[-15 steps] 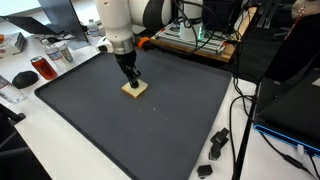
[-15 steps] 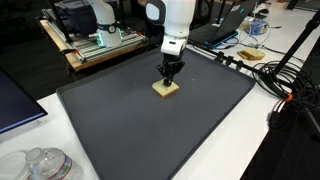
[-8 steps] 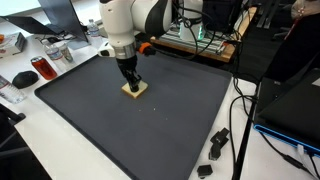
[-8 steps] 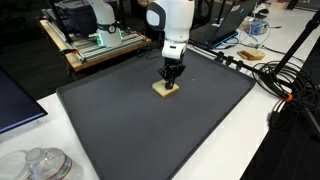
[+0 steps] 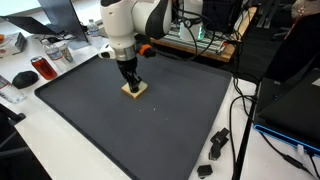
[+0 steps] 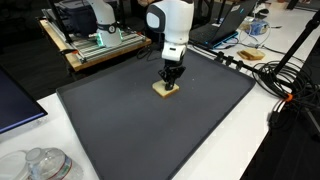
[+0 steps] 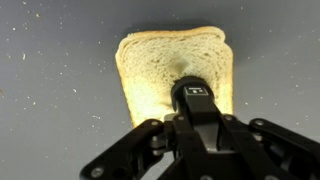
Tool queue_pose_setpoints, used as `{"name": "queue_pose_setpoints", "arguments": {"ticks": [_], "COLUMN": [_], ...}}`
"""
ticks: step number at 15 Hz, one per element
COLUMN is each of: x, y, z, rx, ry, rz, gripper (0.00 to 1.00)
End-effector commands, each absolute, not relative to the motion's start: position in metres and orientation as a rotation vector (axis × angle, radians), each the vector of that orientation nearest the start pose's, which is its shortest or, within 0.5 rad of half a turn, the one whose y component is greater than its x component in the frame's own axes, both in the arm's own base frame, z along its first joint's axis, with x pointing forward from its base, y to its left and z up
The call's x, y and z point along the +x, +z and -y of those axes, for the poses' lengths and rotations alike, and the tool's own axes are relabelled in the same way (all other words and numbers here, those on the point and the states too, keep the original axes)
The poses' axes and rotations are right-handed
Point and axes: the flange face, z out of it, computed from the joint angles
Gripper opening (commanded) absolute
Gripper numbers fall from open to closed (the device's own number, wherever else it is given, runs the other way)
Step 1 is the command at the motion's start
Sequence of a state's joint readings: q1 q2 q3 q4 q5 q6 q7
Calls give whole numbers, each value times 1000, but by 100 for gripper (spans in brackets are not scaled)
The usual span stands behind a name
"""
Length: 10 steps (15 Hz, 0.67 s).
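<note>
Half filling the wrist view with the pincer [image 7: 195, 92] closed around a black object, pushing on the middle of the bread slice [image 7: 150, 70] on the dark bench [image 5: 170, 130].

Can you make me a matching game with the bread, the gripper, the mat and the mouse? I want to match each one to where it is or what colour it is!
Things:
1. bread
2. gripper
3. mat
4. mouse

Place or colour:
A. comes down from above, right over the bread
B. black, on the white table beside the mat
C. pale, lying flat on the mat
D. dark grey, spread wide under the bread

Pairs: 1-C, 2-A, 3-D, 4-B
</note>
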<state>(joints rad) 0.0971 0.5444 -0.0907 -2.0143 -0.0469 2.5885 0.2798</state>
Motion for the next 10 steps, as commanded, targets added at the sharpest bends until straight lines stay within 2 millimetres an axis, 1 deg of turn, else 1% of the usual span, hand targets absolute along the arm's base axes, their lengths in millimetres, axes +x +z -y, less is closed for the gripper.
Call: {"name": "queue_pose_setpoints", "arguments": {"ticks": [1, 4, 6, 7, 8, 10], "x": [604, 600, 597, 594, 606, 606], "y": [149, 138, 134, 132, 180, 180], "z": [-1, 0, 1, 2, 0, 3], "rx": [-3169, -3157, -3138, -3117, -3159, -3140], "ry": [-23, -17, -38, -15, -63, -60], "rz": [-371, -378, -387, -387, -380, -385], "gripper": [5, 5, 5, 5, 22, 22]}}
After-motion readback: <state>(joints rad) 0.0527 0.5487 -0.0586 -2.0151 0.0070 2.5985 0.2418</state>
